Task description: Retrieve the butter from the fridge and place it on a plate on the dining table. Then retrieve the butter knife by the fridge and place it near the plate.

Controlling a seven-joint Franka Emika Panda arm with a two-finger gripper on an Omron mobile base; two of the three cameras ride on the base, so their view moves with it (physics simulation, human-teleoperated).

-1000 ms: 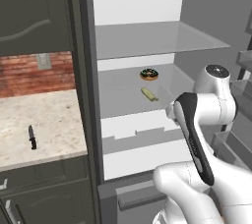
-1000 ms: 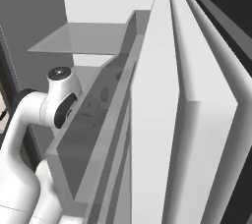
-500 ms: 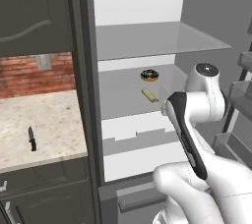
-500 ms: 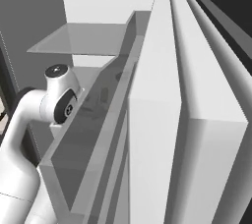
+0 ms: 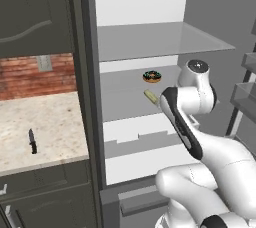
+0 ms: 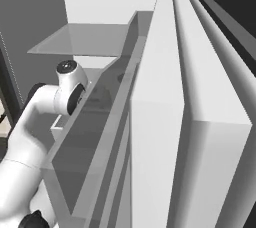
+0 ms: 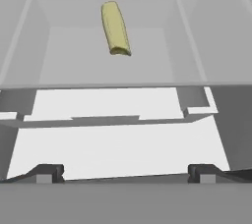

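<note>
Facing the open fridge [image 5: 145, 2], we see the butter [image 7: 115, 28] lying on a glass shelf [image 7: 64, 53], a doughnut [image 5: 152, 76] behind it. Our gripper [image 7: 126, 170] hangs wide open, empty. Knife [image 5: 32, 141] on stone counter [image 5: 50, 122].

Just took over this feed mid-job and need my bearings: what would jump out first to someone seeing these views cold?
The open fridge with its white shelved interior, the white arm reaching in at mid-height. On that shelf lies the pale yellow-green butter, a brown doughnut-like item just behind it; the hand is open, short of the butter. Left of the fridge, a small black butter knife lies on the speckled counter.
</note>
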